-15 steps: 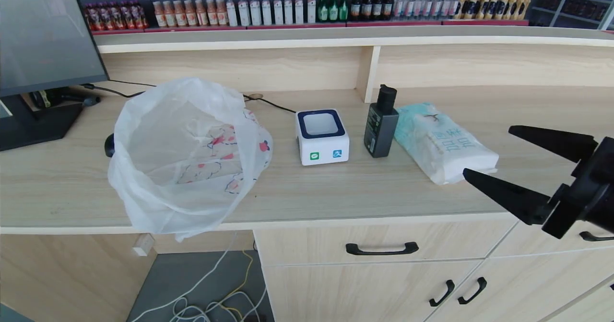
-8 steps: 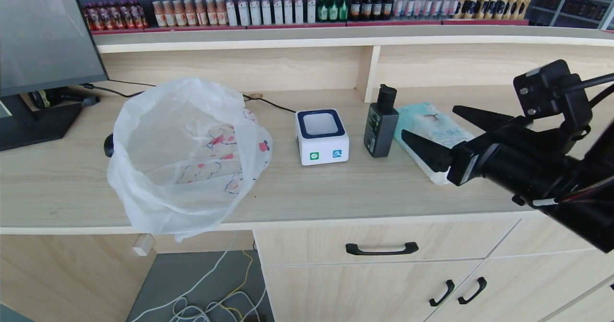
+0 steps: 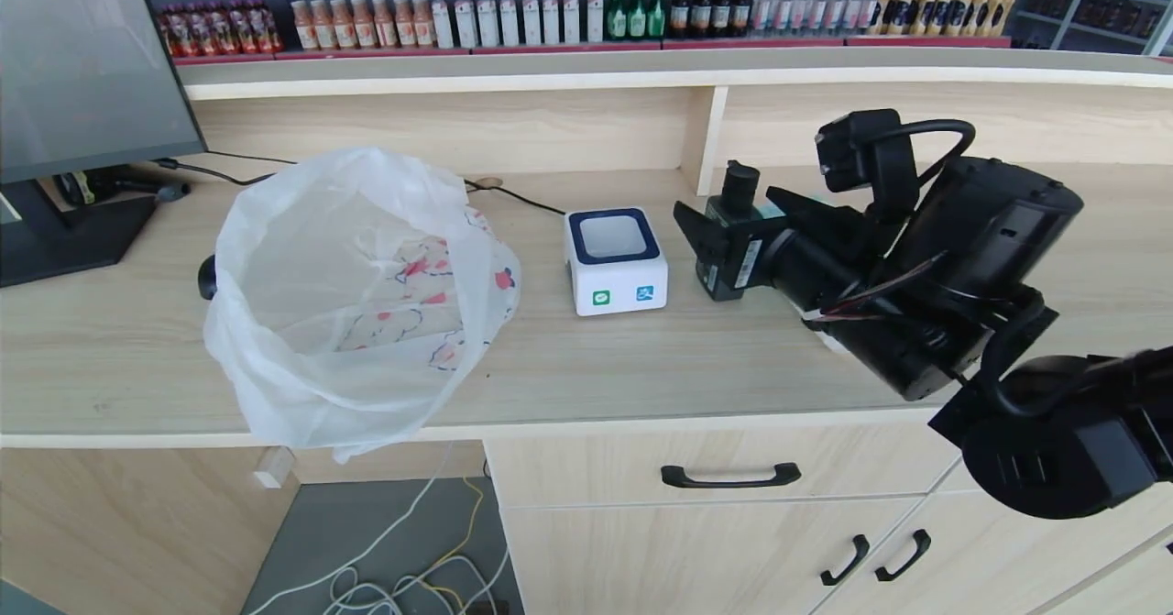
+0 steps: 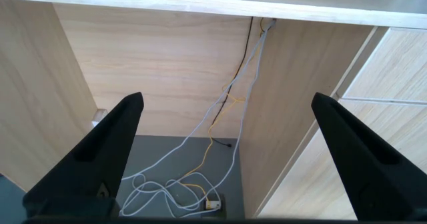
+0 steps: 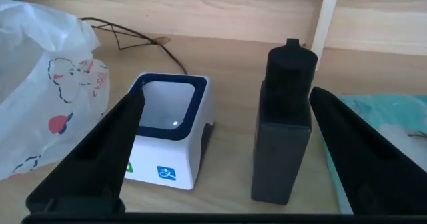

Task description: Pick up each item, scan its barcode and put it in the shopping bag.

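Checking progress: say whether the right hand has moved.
Yes. The right hand moved left toward the scanner, now flanking the black bottle.

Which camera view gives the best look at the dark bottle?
The right wrist view: the dark bottle stands whole and upright beside the scanner. In the head view the right claw covers part of it. The left wrist view faces cables under the counter.
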